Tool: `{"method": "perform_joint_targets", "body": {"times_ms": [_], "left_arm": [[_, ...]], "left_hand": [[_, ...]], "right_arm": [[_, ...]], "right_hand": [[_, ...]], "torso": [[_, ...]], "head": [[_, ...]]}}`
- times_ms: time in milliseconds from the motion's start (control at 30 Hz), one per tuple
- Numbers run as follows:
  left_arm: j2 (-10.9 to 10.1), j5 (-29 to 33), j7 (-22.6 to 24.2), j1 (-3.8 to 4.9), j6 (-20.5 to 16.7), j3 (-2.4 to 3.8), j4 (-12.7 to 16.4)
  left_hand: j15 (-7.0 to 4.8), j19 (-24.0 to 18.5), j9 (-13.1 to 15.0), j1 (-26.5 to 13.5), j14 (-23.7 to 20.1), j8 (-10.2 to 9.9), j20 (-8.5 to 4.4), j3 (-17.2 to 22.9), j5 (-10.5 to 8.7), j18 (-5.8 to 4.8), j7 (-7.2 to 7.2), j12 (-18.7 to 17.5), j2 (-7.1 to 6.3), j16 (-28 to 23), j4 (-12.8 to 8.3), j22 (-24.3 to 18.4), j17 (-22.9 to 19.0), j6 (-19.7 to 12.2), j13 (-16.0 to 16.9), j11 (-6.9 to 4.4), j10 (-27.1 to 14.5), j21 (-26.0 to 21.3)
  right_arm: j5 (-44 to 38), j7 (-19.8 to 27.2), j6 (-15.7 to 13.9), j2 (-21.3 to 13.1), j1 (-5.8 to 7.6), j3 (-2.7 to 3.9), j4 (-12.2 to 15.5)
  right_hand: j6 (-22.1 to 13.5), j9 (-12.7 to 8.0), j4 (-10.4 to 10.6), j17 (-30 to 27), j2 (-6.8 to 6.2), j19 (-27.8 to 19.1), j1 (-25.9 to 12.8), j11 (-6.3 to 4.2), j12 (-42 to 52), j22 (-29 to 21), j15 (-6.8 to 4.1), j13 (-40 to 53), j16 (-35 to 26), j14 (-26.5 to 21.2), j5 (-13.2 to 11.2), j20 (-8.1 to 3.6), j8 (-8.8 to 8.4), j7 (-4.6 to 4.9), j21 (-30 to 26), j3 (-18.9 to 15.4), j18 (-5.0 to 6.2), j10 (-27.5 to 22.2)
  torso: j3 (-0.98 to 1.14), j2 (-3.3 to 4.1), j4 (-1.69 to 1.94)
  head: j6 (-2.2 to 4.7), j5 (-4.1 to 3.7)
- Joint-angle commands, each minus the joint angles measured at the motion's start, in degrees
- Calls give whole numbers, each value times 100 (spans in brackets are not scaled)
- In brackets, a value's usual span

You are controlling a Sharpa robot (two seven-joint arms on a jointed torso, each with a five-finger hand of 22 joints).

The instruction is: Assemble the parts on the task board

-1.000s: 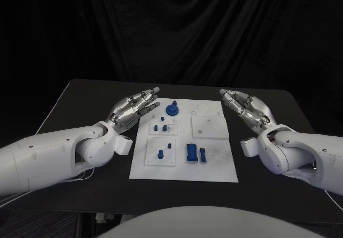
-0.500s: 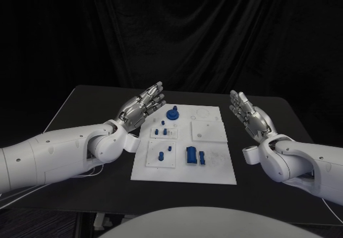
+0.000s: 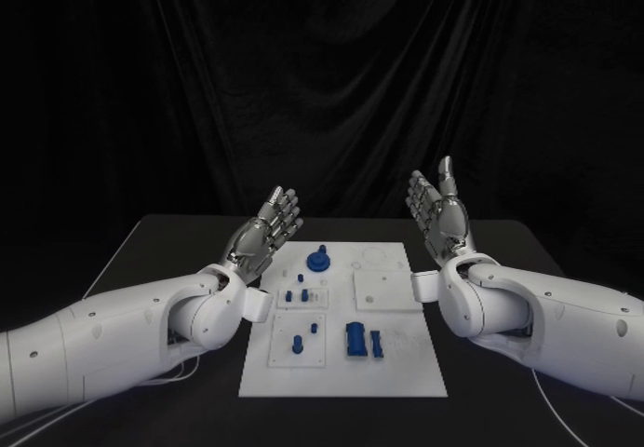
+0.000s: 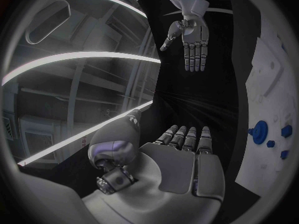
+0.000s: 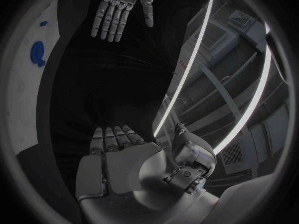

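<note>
A black curtain hangs behind the black table (image 3: 161,251), and the white task board (image 3: 403,368) lies at the table's middle with small blue parts on it: a round knobbed piece (image 3: 319,260) at the far end and a block-shaped piece (image 3: 357,339) nearer the robot. The smallest parts (image 3: 304,296) are too small to make out in shape. The left hand (image 3: 266,233) and right hand (image 3: 440,216) are raised on either side of the board, palms facing each other, fingers straight and close together, holding nothing.

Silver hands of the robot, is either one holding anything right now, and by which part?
Nothing is held: the left hand and right hand are open, raised with fingers extended.
</note>
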Motion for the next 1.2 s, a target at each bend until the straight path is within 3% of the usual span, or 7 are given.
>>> {"method": "perform_joint_targets", "body": {"times_ms": [33, 100, 133, 300, 467, 533, 1200], "left_arm": [[47, 60, -235, -56, -1308, 123, 78], [71, 72, -305, -92, -1661, 218, 117], [90, 81, -358, -119, -1930, 289, 147], [140, 106, -506, -194, -2675, 488, 229], [175, 123, -606, -244, -3180, 622, 284], [183, 127, -629, -256, -3298, 654, 297], [186, 129, -639, -261, -3347, 667, 303]], "left_hand": [[-150, -2, -11, -1014, 7, -27, -503, 14, -337, -202, 14, -54, -213, -20, -248, -11, -6, -169, -11, -33, -33, -40], [-150, -2, -11, -1176, 7, -27, -503, 14, -390, -202, 14, -54, -246, -20, -288, -11, -6, -169, -11, -33, -33, -40], [-150, -2, -11, -1284, 7, -27, -503, 14, -427, -202, 14, -54, -664, -20, -309, -11, -6, -169, -11, -33, -33, -40], [-150, -2, -11, -1598, 7, -27, -503, 14, -536, -202, 14, -54, -664, -20, -781, -11, -6, -169, -11, -33, -33, -40], [-150, -2, -11, -1912, 7, -27, -503, 14, -634, -202, 14, -54, -664, -20, -781, -11, -6, -169, -11, -33, -33, -40], [-150, -2, -11, -2026, 7, -27, -503, 14, -1048, -202, 14, -54, -664, -20, -781, -11, -6, -169, -11, -33, -33, -40], [-150, -2, -11, -3162, 7, -27, -503, 14, -1048, -202, 14, -54, -664, -20, -781, -11, -6, -169, -11, -33, -33, -40]], "right_arm": [[360, -424, -710, 70, -37, 85, -50], [376, -440, -741, 91, -41, 112, -57], [377, -441, -742, 92, -41, 113, -57], [377, -441, -742, 92, -41, 113, -57], [377, -441, -742, 92, -41, 113, -57], [377, -441, -742, 92, -41, 113, -57], [377, -441, -742, 92, -41, 113, -57]], "right_hand": [[-21, -5, -22, -5, 6, -2, -35, 1, -20, -145, -30, -5, -21, 0, -20, -29, -20, -2, -20, 5, -41, -21], [-21, -5, -22, -5, 6, -2, -35, 1, -20, -145, -30, -5, -21, 0, -20, -29, -20, -2, -20, 5, -41, -21], [-21, -5, -22, -5, 6, -2, -35, 1, -20, -145, -30, -5, -21, 0, -20, -29, -20, -2, -20, 5, -41, -21], [-21, -5, -22, -5, 6, -2, -35, 1, -20, -145, -30, -5, -21, 0, -20, -29, -20, -2, -20, 5, -41, -21], [-21, -5, -22, -5, 6, -2, -35, 1, -20, -145, -30, -5, -21, 0, -20, -29, -20, -2, -20, 5, -41, -21], [-21, -5, -22, -5, 6, -2, -35, 1, -20, -145, -30, -5, -21, 0, -20, -29, -20, -2, -20, 5, -41, -21], [-21, -5, -22, -5, 6, -2, -35, 1, -20, -145, -30, -5, -21, 0, -20, -29, -20, -2, -20, 5, -41, -21]], "torso": [[126, -35, -60], [156, -43, -74], [175, -48, -83], [214, -59, -102], [221, -61, -105], [221, -61, -105], [221, -61, -105]], "head": [[319, -39], [435, -53], [508, -62], [662, -80], [688, -83], [688, -83], [688, -83]]}}
